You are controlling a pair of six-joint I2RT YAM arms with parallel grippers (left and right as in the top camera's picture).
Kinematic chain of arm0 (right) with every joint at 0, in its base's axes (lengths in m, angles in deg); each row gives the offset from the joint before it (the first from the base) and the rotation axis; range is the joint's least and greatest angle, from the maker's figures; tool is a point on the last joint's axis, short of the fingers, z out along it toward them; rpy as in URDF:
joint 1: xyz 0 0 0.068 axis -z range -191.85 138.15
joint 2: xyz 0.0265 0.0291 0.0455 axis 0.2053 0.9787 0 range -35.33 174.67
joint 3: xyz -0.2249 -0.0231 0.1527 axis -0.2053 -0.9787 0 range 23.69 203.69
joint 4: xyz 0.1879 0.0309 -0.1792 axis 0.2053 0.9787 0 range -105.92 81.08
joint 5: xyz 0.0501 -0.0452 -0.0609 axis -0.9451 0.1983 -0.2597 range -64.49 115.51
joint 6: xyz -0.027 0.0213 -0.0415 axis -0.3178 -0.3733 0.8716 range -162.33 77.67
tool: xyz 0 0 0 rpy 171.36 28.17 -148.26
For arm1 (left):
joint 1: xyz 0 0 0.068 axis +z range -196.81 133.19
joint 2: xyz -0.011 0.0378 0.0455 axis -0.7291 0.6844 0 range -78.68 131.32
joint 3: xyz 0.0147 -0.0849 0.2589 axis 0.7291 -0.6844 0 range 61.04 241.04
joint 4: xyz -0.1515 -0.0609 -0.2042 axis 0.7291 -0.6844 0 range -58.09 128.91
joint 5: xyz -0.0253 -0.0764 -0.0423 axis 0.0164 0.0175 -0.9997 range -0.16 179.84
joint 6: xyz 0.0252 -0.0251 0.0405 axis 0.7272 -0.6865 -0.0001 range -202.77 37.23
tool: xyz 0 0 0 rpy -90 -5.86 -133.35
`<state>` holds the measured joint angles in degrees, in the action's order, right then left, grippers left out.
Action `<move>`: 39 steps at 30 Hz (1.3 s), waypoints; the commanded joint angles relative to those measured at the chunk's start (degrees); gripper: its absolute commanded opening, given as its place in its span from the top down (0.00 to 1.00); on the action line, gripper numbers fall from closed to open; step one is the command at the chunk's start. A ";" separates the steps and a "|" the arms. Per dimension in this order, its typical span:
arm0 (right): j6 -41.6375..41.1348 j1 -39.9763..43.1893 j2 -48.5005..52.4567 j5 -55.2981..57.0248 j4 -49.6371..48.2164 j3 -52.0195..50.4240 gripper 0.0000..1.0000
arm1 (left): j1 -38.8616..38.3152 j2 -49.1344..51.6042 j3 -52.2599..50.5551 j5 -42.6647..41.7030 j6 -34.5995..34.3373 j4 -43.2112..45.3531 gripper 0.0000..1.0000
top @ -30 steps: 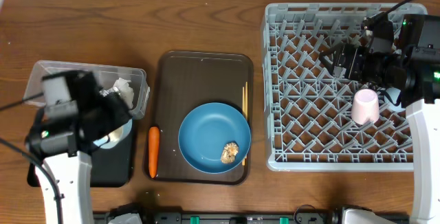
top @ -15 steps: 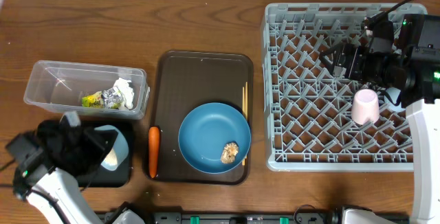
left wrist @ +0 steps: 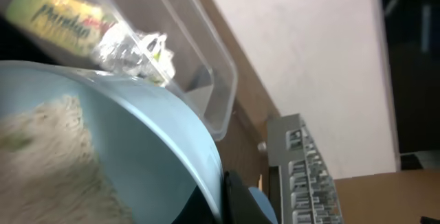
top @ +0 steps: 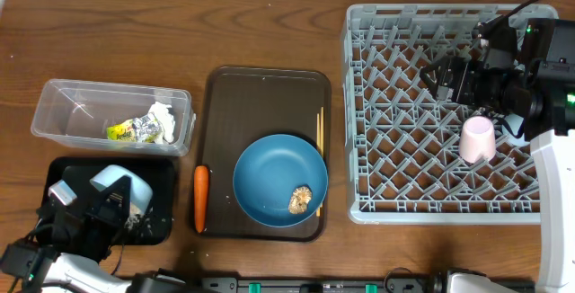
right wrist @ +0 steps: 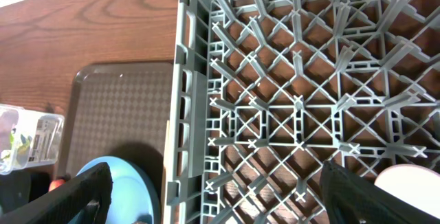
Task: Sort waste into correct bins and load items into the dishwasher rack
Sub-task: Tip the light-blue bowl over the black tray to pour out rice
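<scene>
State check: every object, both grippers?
left gripper, shut on bowl rim
bowl, tilted over black tray, rice inside
right gripper, open, empty, above rack
pink cup, loaded in rack
blue plate, flat on brown tray, food lump on it
carrot, lying at brown tray's left edge
chopsticks, lying on brown tray, right side
clear tub, holds wrapper and tissue

The white-and-pale-blue bowl (top: 121, 187) tilts over the shallow black tray (top: 158, 173) (white rice grains (left wrist: 48, 135) inside); the small pink cup (top: 477, 138) sits in the grey plastic rack (top: 352, 104).
</scene>
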<state>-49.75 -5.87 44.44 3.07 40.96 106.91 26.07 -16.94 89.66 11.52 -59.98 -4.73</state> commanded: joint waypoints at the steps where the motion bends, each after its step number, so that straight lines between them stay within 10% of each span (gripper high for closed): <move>1: -0.68 -0.42 0.07 0.20 -0.13 0.55 0.11 | 0.44 1.44 -1.33 -9.33 5.84 1.09 0.94; 39: -1.33 -0.37 0.07 0.13 -0.57 0.55 0.10 | 1.66 2.99 -1.73 -10.78 1.11 0.92 0.94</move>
<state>-50.43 -5.87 44.44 3.07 40.41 106.91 27.45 -14.06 87.91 2.60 -60.03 -4.23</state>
